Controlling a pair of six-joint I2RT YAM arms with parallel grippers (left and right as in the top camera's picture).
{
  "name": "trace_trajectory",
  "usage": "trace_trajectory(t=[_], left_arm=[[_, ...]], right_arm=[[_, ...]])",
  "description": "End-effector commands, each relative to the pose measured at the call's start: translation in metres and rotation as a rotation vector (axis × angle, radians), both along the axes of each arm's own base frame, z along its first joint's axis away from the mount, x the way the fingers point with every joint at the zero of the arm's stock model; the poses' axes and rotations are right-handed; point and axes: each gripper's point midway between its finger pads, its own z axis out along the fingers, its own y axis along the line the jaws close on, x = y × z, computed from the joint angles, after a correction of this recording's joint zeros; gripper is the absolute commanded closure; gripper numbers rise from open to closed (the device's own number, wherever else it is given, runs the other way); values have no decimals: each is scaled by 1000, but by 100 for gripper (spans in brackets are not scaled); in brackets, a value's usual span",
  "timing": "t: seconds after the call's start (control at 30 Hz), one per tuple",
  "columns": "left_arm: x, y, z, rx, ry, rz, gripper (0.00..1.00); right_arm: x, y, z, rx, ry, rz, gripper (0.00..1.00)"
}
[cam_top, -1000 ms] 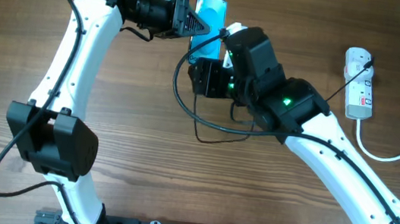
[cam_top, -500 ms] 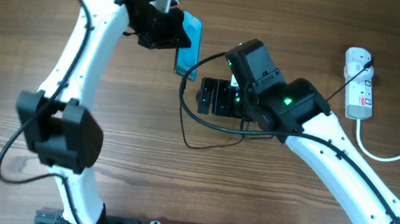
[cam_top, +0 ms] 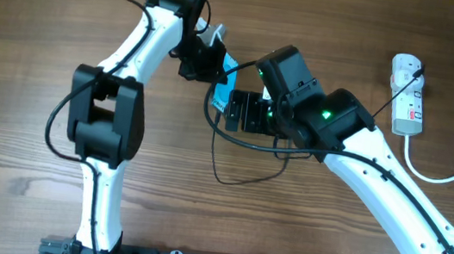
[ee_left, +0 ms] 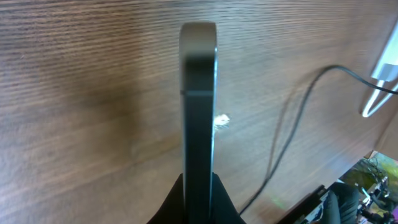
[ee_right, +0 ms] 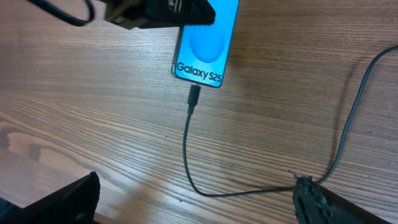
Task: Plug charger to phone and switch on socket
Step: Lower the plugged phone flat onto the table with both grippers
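One phone (cam_top: pixel 225 89), turquoise screen lit, was pinched on edge by the left gripper (cam_top: pixel 205 59) at left of centre. The charger (ee_right: pixel 186 149) connector was set against its lower end; full seating could not be judged. The right gripper (ee_right: pixel 193 196) was spread wide, the cable just beside one finger (ee_right: pixel 317 202). A snag there could drag the plug out. Far right, the socket (cam_top: pixel 409 96) lay untouched.

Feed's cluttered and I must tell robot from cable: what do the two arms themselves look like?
The left arm and right arm match: smooth white links joined by boxy black joint housings, with black wrists and jaws. Thin black cables run along each. A small green light glows on the right arm's black housing.
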Motion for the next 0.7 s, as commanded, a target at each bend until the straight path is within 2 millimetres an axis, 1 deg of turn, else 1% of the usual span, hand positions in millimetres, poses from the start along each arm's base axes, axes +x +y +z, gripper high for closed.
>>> trace_trajectory(t=[0.0, 0.13, 0.23, 0.4, 0.57, 0.67], left_arm=[[3, -3, -11, -11, 10, 1, 96], [10, -4, -12, -10, -25, 1, 96], [10, -3, -16, -7, -21, 1, 96], [6, -2, -31, 3, 18, 1, 96], [4, -2, -44, 2, 14, 1, 96], [-1, 0, -54, 4, 20, 1, 95]], right_arm=[[5, 0, -8, -22, 17, -17, 0], [6, 0, -12, -30, 26, -16, 0], [6, 0, -12, -30, 27, -16, 0], [6, 0, -12, -30, 26, -16, 0], [6, 0, -12, -30, 26, -16, 0], [6, 0, -12, -30, 27, -16, 0]])
